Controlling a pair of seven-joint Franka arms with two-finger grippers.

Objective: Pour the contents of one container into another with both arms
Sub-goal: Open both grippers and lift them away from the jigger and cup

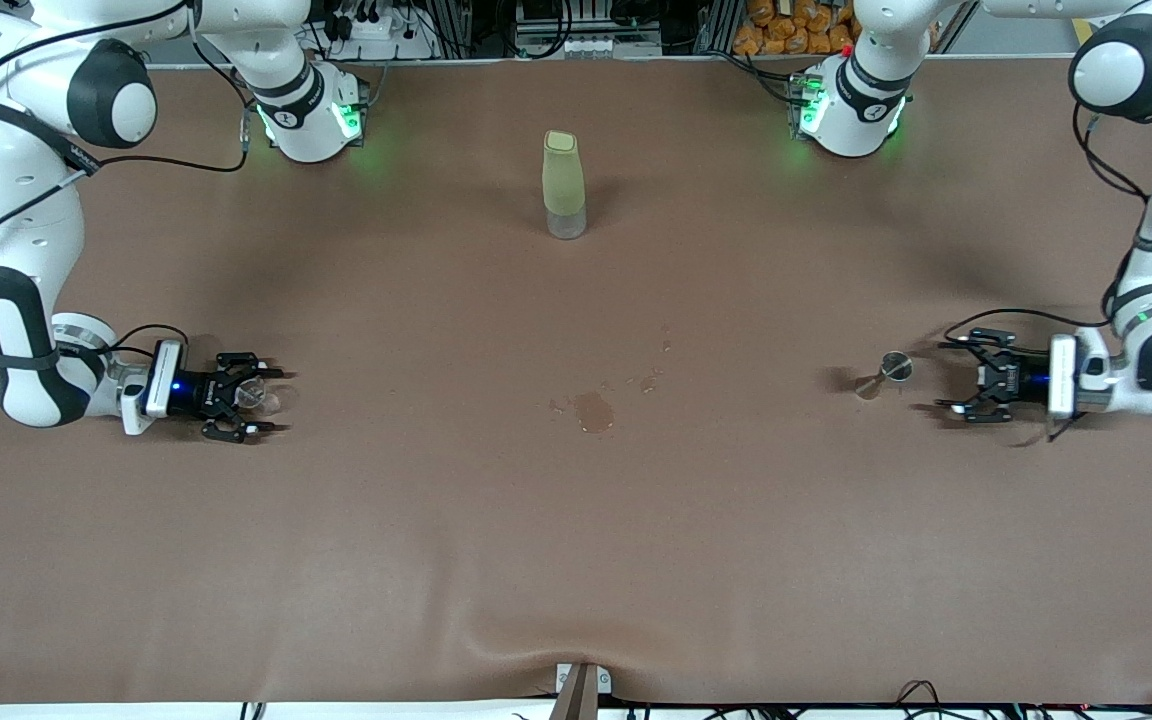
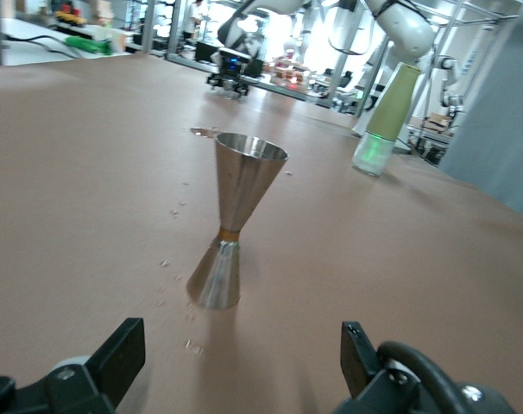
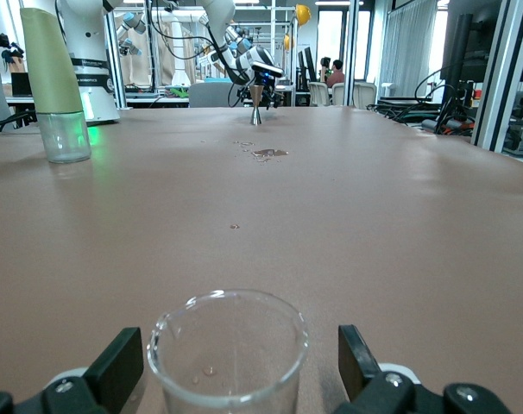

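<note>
Left claw spread beside upright steel jigger; right claw spread around a seemingly empty clear cup on worktop.

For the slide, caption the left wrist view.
Open left gripper low over the table, facing a steel jigger standing upright.

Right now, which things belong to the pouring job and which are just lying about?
Job: steel jigger in front of the open left end effector; clear glass cup between the open right end effector's fingers.
Lying about: green-sleeved bottle; spill mid-table.
</note>
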